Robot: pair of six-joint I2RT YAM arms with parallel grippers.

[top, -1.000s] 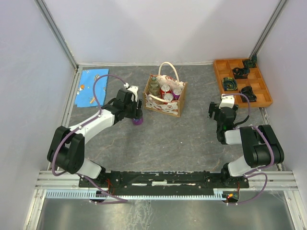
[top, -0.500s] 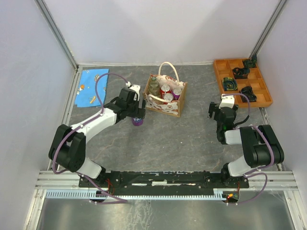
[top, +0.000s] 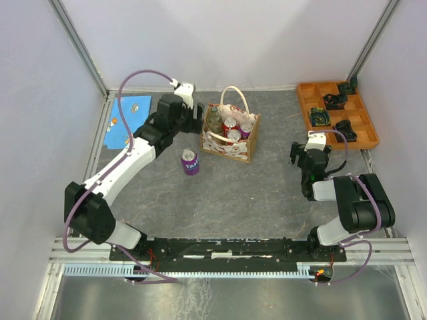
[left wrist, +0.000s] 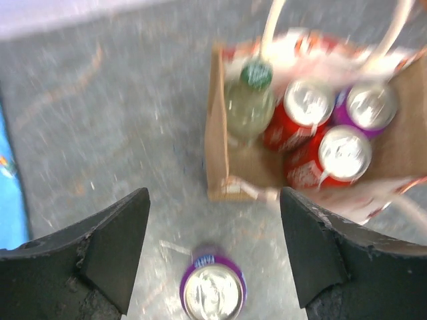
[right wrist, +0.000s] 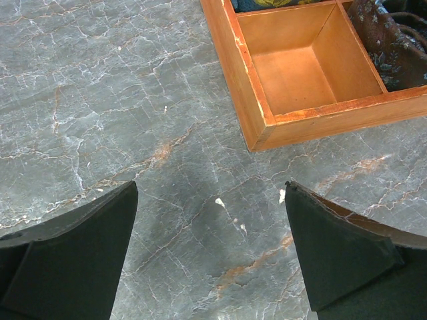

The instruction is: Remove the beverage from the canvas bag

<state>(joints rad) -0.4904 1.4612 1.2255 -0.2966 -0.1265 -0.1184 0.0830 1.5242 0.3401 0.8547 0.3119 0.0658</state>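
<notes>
Cans (left wrist: 308, 107) number four (three in the canvas bag (left wrist: 217, 133) with one bottle (left wrist: 250, 100), one purple can (left wrist: 212, 293) outside); both arms' jaws open.

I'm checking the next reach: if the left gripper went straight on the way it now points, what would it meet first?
The left gripper would probably meet the grey table right beside the canvas bag; depth is unclear, so it might clip the bag's near wall instead.
</notes>
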